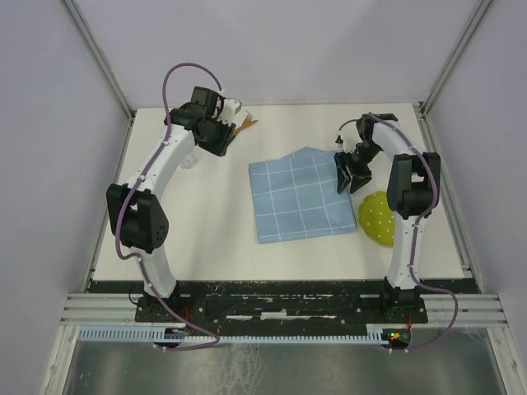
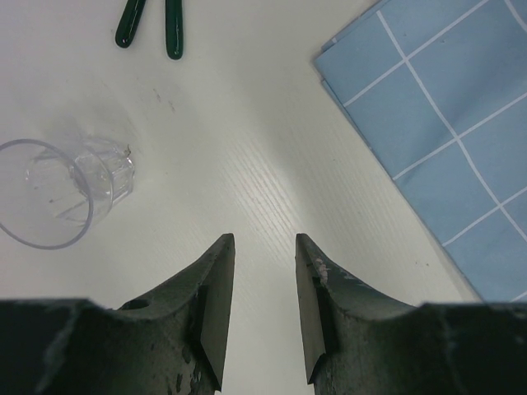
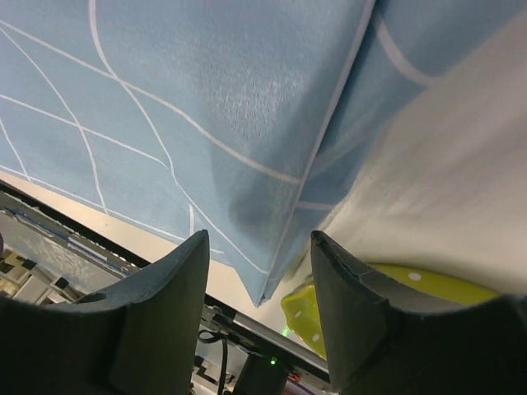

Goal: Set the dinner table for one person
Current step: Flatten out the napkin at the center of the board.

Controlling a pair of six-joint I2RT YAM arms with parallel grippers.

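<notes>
At the right edge of the light-blue, white-gridded cloth (image 1: 300, 193), the right gripper (image 3: 259, 247) has its jaws well apart, with a cloth corner between them, unpinched. Left of the cloth, the left gripper (image 2: 265, 247) hovers part-open and empty over the off-white rectangular dinner table (image 1: 206, 239) spreading beneath the cloth. Pinching so little fabric risks a slip, or dragging it over the yellow-green dotted plate (image 1: 377, 218) just right of the cloth.

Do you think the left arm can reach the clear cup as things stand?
Probably yes: the left gripper is open and empty, with only bare dinner table between it and the clear cup.
</notes>
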